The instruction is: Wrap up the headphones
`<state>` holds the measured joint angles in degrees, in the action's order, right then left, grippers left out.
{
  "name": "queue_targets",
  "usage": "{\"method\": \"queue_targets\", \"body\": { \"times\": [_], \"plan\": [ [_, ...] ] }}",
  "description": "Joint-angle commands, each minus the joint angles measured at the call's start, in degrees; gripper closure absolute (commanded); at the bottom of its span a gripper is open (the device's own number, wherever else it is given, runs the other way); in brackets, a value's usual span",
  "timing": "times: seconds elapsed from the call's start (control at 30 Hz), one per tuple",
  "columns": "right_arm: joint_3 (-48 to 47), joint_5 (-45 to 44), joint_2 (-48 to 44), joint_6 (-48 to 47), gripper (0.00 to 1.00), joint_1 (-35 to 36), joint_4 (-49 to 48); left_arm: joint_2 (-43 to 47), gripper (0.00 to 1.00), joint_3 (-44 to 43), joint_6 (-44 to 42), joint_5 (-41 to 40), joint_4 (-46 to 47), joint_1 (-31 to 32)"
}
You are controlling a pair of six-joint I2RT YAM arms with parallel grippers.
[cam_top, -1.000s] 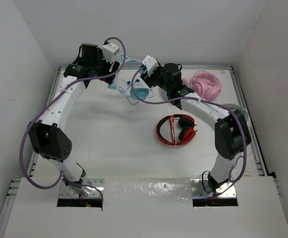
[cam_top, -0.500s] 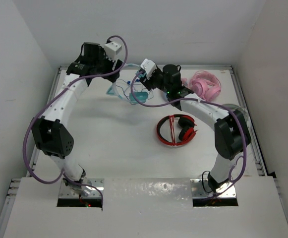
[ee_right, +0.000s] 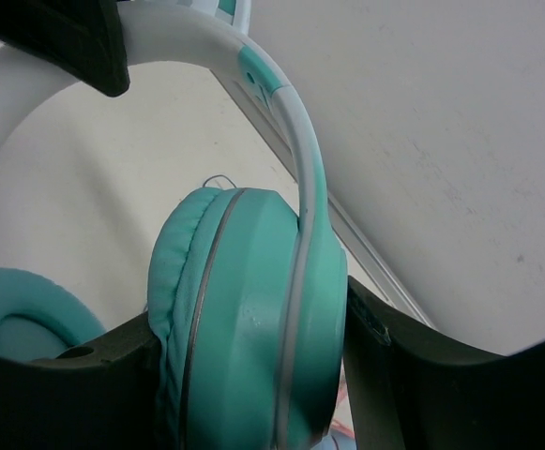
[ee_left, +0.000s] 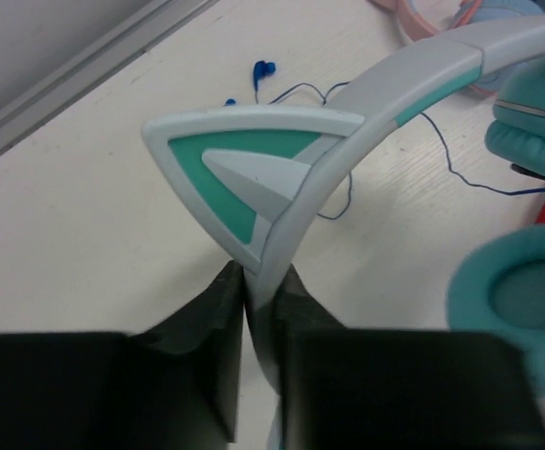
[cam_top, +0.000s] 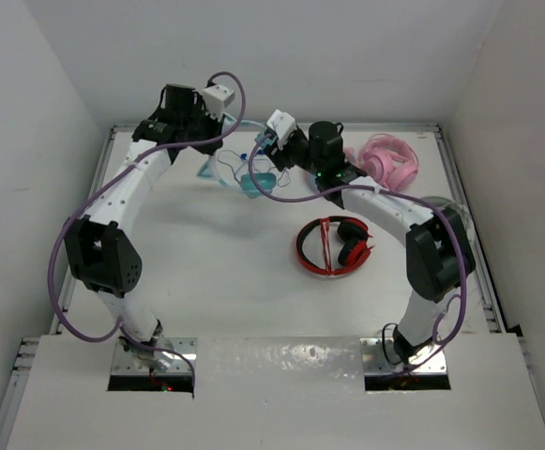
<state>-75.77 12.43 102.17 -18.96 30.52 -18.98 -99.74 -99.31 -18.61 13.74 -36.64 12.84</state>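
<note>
The teal headphones (cam_top: 253, 180) hang between my two grippers at the back of the table. My left gripper (cam_top: 214, 150) is shut on the pale headband just below its cat ear (ee_left: 253, 178), which rises from between the fingers. My right gripper (ee_right: 253, 375) is shut on one teal ear cup (ee_right: 244, 319), its pads pressing both flat sides. The other ear cup (ee_left: 525, 300) hangs free beside it. The thin blue cable (ee_left: 460, 173) trails loose on the table, its blue end (ee_left: 263, 70) near the back rim.
A red-and-black pair of headphones (cam_top: 333, 246) lies mid-table on the right. A pink pair (cam_top: 389, 159) lies at the back right, close behind the right wrist. The table's raised rim (cam_top: 394, 127) and white walls enclose the back and sides.
My left gripper has swung in toward the headband and shut on it. The headphones shifted slightly left. The right gripper kept its hold on the ear cup.
</note>
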Motion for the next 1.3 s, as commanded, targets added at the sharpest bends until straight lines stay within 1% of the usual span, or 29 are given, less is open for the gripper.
{"method": "queue_targets", "body": {
  "times": [0.0,0.03,0.1,0.13,0.2,0.23,0.3,0.33,0.37,0.4,0.43,0.5,0.53,0.6,0.63,0.67,0.7,0.73,0.77,0.8,0.83,0.9,0.97,1.1,1.2,1.27],
  "plan": [
    [-3.42,2.69,-3.03,3.84,0.99,0.24,-8.35,-0.01,1.00,-0.62,1.38,1.29,0.17,0.08],
    [-3.77,2.69,-3.03,5.15,0.80,0.15,-8.53,-0.01,1.00,-0.62,2.69,0.94,0.08,0.08],
    [-5.09,3.48,-3.29,8.40,0.53,-0.20,-8.97,-0.01,1.00,-1.24,3.76,0.76,-0.09,-0.27],
    [-5.70,4.27,-3.47,9.72,0.34,-0.46,-9.23,-0.01,1.00,-1.76,5.50,0.59,-0.18,-0.79],
    [-7.63,6.72,-4.78,13.66,0.24,-1.60,-10.28,-0.71,1.00,-4.39,8.74,1.55,-0.88,-1.94],
    [-8.69,7.87,-5.48,15.08,0.17,-2.65,-10.63,-1.76,1.00,-5.71,9.99,2.77,-1.23,-3.68],
    [-8.70,11.38,-7.77,21.30,0.11,-4.06,-13.96,-3.17,1.00,-10.80,13.58,3.92,-2.90,-6.32],
    [-7.91,12.35,-8.56,24.03,0.08,-5.98,-16.15,-4.83,1.00,-12.82,14.56,4.36,-4.73,-7.12],
    [-7.21,13.40,-9.44,30.15,0.05,-6.96,-21.57,-5.54,1.00,-16.93,15.26,4.28,-5.62,-7.65],
    [-5.29,15.24,-10.75,32.99,0.03,-8.27,-24.58,-6.16,1.00,-18.80,16.32,4.19,-6.24,-8.35],
    [-3.96,15.61,-11.29,37.63,0.03,-10.11,-30.70,-6.77,1.00,-20.21,16.59,3.24,-6.94,-8.36],
    [0.24,15.26,-12.69,39.08,0.05,-11.88,-35.05,-6.08,1.00,-22.68,17.81,1.91,-6.43,-8.36],
    [1.57,14.30,-12.87,38.91,0.07,-12.24,-36.20,-5.90,1.00,-23.29,18.08,1.73,-5.38,-8.36],
    [3.86,12.37,-12.26,37.43,0.31,-12.68,-35.08,-5.72,1.00,-26.71,20.00,1.56,-5.02,-8.36],
    [4.31,12.62,-11.74,35.68,0.43,-12.68,-32.37,-5.99,1.00,-28.29,20.28,1.47,-5.45,-8.36],
    [4.66,12.88,-11.03,32.79,0.63,-12.59,-30.95,-5.99,1.00,-29.62,21.06,1.38,-5.54,-8.45],
    [5.19,12.97,-9.11,32.32,0.71,-12.51,-29.72,-5.64,1.00,-30.93,21.33,1.64,-5.11,-8.45],
    [5.45,13.06,-8.05,31.54,0.75,-12.51,-29.71,-5.38,1.00,-31.29,21.68,1.73,-4.84,-8.45],
    [5.80,13.24,-6.91,30.75,0.73,-12.51,-29.71,-5.20,1.00,-31.73,22.47,1.99,-4.58,-8.45],
    [5.72,14.28,-4.46,29.96,0.62,-12.24,-29.01,-5.20,1.00,-33.04,23.00,2.43,-4.66,-8.53],
    [5.54,14.82,-3.30,27.34,0.50,-11.98,-28.14,-5.11,1.00,-33.84,24.14,2.87,-4.75,-8.71],
    [3.97,14.82,-0.93,25.65,0.37,-10.58,-24.81,-5.11,1.00,-35.77,25.20,4.18,-4.75,-9.06],
    [2.56,16.40,2.93,24.41,0.33,-9.79,-23.82,-4.94,1.00,-36.83,25.91,4.72,-4.84,-9.24],
    [4.66,16.58,6.02,23.79,0.33,-8.55,-26.09,-4.14,1.00,-37.89,26.08,3.93,-4.84,-9.15],
    [5.11,13.86,7.77,24.58,0.33,-7.41,-26.98,-3.97,1.00,-38.85,26.43,4.37,-5.10,-9.15],
    [2.48,11.66,10.85,25.46,0.32,-6.19,-27.07,-4.32,1.00,-40.35,27.22,5.59,-5.37,-9.15]
  ]
}}
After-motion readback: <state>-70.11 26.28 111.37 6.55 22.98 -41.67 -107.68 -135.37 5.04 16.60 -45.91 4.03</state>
